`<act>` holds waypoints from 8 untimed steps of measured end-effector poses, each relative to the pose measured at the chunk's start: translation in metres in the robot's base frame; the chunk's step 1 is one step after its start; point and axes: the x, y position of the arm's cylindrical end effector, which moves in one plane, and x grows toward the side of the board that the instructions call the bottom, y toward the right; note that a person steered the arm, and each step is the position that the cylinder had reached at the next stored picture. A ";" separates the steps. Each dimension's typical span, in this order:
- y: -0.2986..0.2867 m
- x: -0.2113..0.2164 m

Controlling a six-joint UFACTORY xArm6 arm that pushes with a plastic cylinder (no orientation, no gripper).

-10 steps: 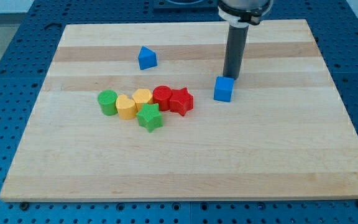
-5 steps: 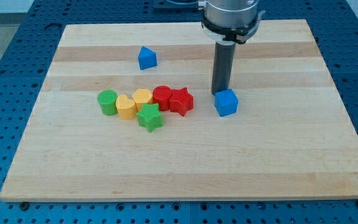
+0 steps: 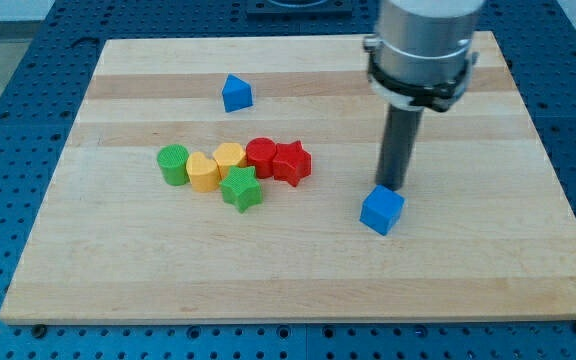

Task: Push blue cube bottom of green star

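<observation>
Blue cube [image 3: 381, 210] just below my tip [image 3: 395, 188]

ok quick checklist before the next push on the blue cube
1. My tip at the blue cube: ok, just above it in the view.
2. Cube below the green star: not ok, it sits well to the view's right.
3. Path leftward toward the spot under the star: ok, bare board.
4. Tip on the cube's right side for a leftward push: not ok.
5. Cube on the board: ok.
</observation>
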 end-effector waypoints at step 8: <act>-0.106 0.079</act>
